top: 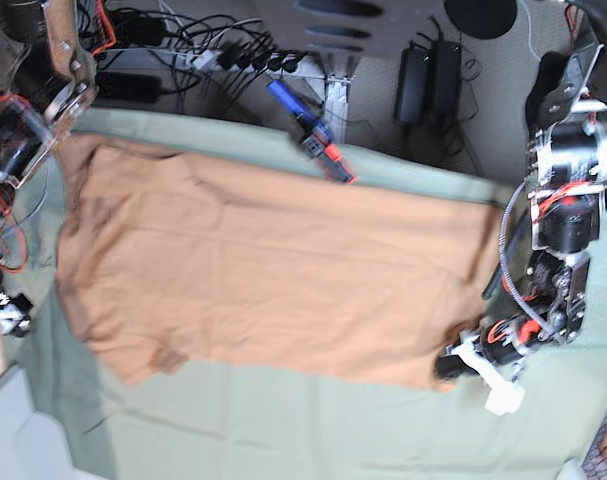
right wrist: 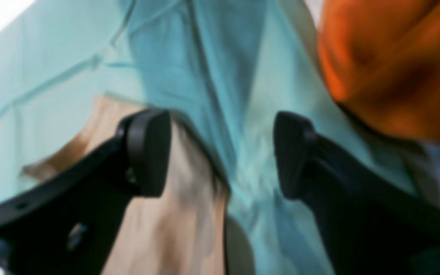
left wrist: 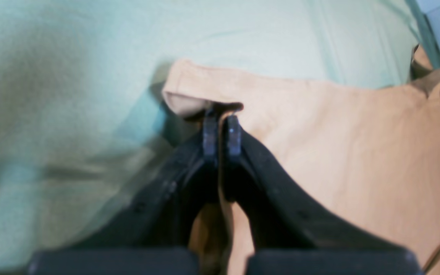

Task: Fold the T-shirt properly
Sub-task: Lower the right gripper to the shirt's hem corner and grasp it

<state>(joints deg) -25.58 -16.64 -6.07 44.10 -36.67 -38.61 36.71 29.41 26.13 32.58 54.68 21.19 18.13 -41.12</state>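
The tan T-shirt (top: 263, 270) lies spread wide across the sage-green tablecloth (top: 283, 420) in the base view, slightly rumpled at its left end. My left gripper (left wrist: 222, 126) is shut on a folded-up edge of the T-shirt (left wrist: 357, 152). In the base view that left gripper (top: 451, 366) sits at the shirt's near right corner. My right gripper (right wrist: 222, 152) is open, hovering low over the shirt's edge (right wrist: 174, 229). One of its fingers (right wrist: 147, 152) is above tan fabric and the other above green cloth.
Cables, power bricks and a blue-and-red tool (top: 308, 125) crowd the far edge of the table. A blurred orange object (right wrist: 388, 65) lies close to the right gripper. The left arm's body (top: 568, 200) stands at the right side of the table.
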